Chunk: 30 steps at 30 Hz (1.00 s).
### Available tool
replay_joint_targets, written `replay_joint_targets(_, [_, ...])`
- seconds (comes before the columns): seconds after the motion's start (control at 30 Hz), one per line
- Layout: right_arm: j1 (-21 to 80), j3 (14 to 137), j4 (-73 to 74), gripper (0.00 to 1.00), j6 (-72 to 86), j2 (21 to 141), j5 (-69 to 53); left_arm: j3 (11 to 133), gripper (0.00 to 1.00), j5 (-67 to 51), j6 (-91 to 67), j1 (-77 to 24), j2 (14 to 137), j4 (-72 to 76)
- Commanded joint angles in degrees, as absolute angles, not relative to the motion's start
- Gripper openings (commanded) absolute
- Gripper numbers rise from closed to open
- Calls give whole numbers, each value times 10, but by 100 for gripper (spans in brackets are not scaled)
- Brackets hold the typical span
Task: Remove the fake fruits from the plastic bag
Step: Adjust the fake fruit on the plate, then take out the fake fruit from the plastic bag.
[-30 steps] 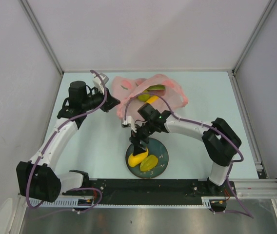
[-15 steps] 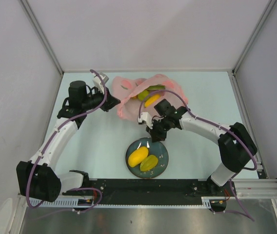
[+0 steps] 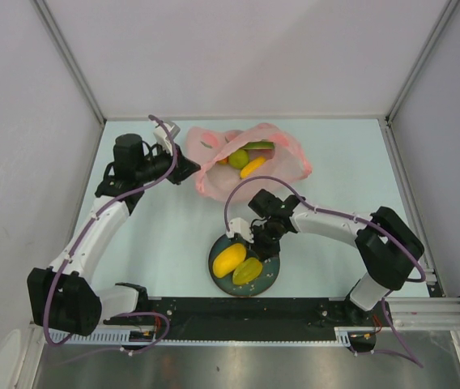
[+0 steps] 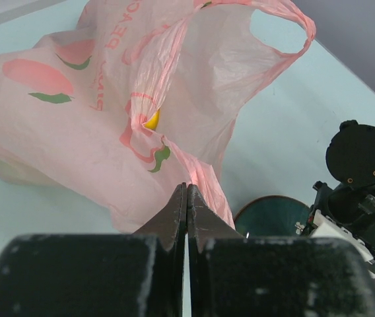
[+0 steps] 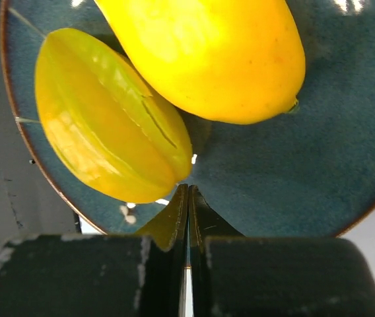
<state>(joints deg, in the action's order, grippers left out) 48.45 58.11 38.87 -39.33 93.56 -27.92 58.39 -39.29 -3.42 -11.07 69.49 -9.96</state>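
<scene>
Pink plastic bag (image 4: 75, 132) sits at the tips of left gripper (image 4: 187, 189), jaws pressed together; pinch unclear. Right gripper (image 5: 187, 191) closed, empty. Yellow mango (image 5: 207, 53) and starfruit (image 5: 102, 119) lie just beyond its tips on plate (image 5: 333, 152), other fake fruits (image 3: 239, 158) in the bag, well apart from it.

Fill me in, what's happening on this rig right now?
The left gripper is shut on the edge of the pink bag. The right gripper hangs shut and empty over the plate, where a yellow mango and a yellow-green fruit lie side by side. At least a green fruit and a yellow fruit sit in the open bag.
</scene>
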Motion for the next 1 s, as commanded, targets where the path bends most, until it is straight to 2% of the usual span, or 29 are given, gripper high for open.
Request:
replay_joint_targets(0.0, [497,583,397,0,-397,915,-314,577,0,-410,-48,-108,679,-78])
replay_joint_targets(0.5, [527,604,392,0,-365,942,-330,535,0,-418,-53,-108,657,-74])
replay_joint_targets(0.77, [438,707,514,1,-411,897,-321,529,0,-416,-46,-108,651,-76])
replay_joint_targets(0.87, [396,759,498,1,-376,906,-325,510,0,-409,-49,-108,641,-55])
replay_joint_targets(0.97, [357,815,410,0,-316,948,-322,504,1,-403,-40,-105,638,-59])
